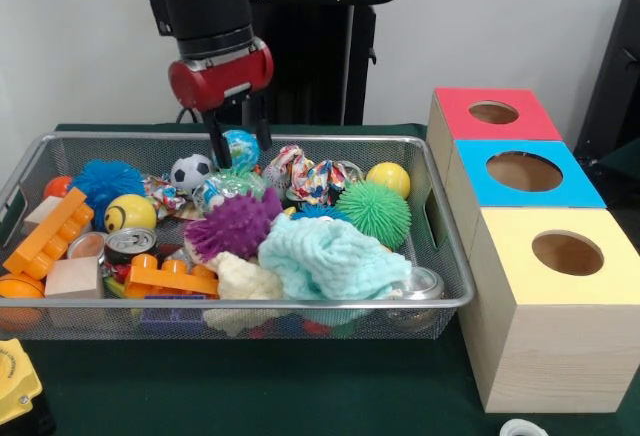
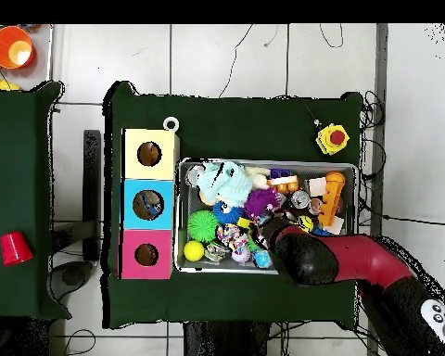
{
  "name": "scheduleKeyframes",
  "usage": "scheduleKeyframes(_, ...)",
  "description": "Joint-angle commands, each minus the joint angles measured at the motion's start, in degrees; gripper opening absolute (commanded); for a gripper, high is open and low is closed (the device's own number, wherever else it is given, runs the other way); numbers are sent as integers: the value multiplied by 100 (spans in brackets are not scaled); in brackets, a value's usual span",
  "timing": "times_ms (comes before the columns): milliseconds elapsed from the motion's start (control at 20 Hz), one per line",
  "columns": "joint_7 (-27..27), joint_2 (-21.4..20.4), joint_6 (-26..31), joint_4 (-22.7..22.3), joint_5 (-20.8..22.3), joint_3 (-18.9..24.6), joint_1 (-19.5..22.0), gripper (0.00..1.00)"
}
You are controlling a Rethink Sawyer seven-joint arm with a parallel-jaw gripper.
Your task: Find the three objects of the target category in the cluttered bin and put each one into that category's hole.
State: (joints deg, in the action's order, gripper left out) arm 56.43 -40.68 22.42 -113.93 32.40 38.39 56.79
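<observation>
The silver wire-mesh bin (image 1: 440, 301) sits mid-bench, heaped with spiky rubber balls, a fuzzy mint cloth (image 1: 330, 256) and plastic bricks. The gripper (image 1: 240, 148), fingers apart, hovers near a glossy blue ball (image 1: 241, 147).

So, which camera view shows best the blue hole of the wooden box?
The overhead view: the hole appears as a full circle in its blue panel. The front view shows the hole flattened to an oval, seen obliquely, though larger.

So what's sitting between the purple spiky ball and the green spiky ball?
In the front view, a blue spiky toy peeks out between the purple spiky ball and the green spiky ball.
</observation>
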Motion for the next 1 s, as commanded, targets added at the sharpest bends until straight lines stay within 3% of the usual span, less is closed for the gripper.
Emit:
scheduleKeyframes(50,830,418,-297,312,22,-234,-198,100)
scheduleKeyframes(250,800,462,-301,493,147,-439,-336,100)
scheduleKeyframes(550,807,248,-139,961,592,-1184,-808,100)
scheduleKeyframes(750,303,218,148,1008,559,-1045,-622,100)
scheduleKeyframes(1000,67,212,389,1046,495,-1004,-538,100)
